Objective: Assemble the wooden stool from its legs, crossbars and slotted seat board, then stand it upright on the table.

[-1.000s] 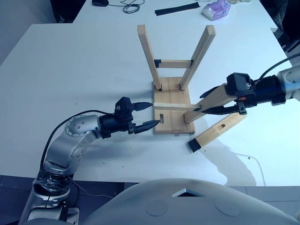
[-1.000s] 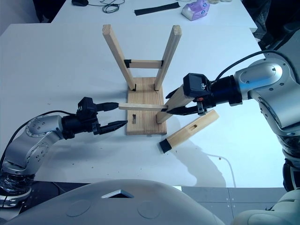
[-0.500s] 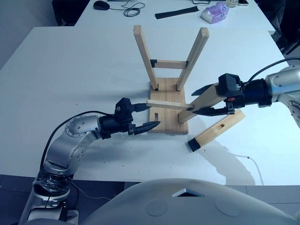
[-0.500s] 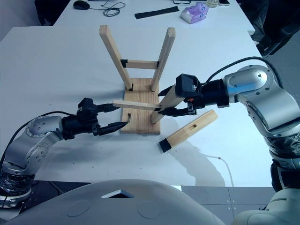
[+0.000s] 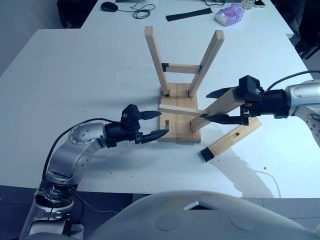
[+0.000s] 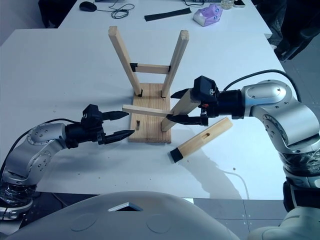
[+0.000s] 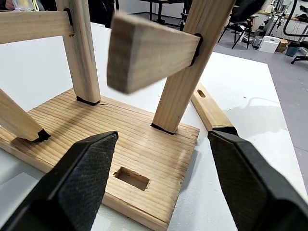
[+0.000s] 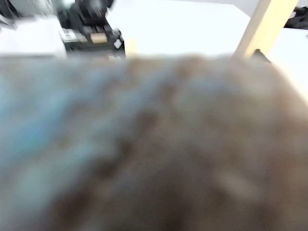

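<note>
Crossbar [image 5: 177, 110] juts between spread left tool [image 5: 164, 122] and slanted leg [image 5: 204, 116] at right tool [image 5: 206, 106], grip unclear; spare leg [image 5: 232, 139] lies beside board [image 5: 182, 128] on surface [image 5: 75, 75].

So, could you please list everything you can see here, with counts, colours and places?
seat board: 1, light wood, flat on the white table, near-left slot empty
standing legs: 2, light wood, upright at the board's far end
far crossbar: 1, light wood, joining them
third leg: 1, light wood, tilted, foot on the board's right side
near crossbar: 1, light wood, sticking left from the third leg
loose leg: 1, light wood, black end, lying right of the board
mouse: 1, black, far table
purple pack: 1, far table
left gripper: black, open, beside the empty slot
right gripper: black, releasing the third leg
</note>
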`<state>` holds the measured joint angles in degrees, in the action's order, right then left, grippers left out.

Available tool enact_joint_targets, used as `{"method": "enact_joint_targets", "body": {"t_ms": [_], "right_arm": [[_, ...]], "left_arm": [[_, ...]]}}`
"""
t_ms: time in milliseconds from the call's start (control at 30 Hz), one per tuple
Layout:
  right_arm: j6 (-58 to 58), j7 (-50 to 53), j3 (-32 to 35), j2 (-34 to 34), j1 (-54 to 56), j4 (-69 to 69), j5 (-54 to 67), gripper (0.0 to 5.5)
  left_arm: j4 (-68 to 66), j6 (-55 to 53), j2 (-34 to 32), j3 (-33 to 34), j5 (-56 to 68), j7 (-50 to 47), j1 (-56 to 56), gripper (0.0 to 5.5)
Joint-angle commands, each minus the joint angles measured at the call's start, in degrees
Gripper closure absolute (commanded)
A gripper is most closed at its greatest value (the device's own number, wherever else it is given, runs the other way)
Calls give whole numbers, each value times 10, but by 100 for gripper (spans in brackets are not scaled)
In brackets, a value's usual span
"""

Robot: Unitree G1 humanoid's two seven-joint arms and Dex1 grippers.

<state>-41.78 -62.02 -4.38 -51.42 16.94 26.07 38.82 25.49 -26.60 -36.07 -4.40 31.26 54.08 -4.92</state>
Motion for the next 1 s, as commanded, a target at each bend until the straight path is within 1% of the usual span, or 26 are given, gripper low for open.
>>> {"method": "enact_joint_targets", "body": {"t_ms": [33,100,233,333,467,600,767,867,1000], "right_arm": [[-55,16,49,15,46,1,75,126],[-72,18,68,14,61,-1,103,96],[-93,19,99,9,83,-13,139,96],[-86,8,120,-11,78,-23,135,96],[-57,-40,143,-56,28,-43,104,96],[-52,-91,193,-88,-16,-70,115,96],[-50,-139,249,-119,-57,-87,119,96],[9,-187,253,-160,-89,-129,55,96],[191,-231,195,-203,-126,-197,-104,96]], "left_arm": [[0,2,-7,1,-3,4,7,203],[2,3,-7,1,-3,4,4,203],[5,6,-4,1,-3,2,-1,203],[5,8,-4,1,-3,3,-4,203],[11,12,-10,1,-1,11,-10,203],[37,20,-30,-3,7,44,-36,203],[29,23,-33,1,4,49,-33,203],[28,24,-37,5,6,53,-35,203],[27,26,-41,6,6,56,-38,203]]}}
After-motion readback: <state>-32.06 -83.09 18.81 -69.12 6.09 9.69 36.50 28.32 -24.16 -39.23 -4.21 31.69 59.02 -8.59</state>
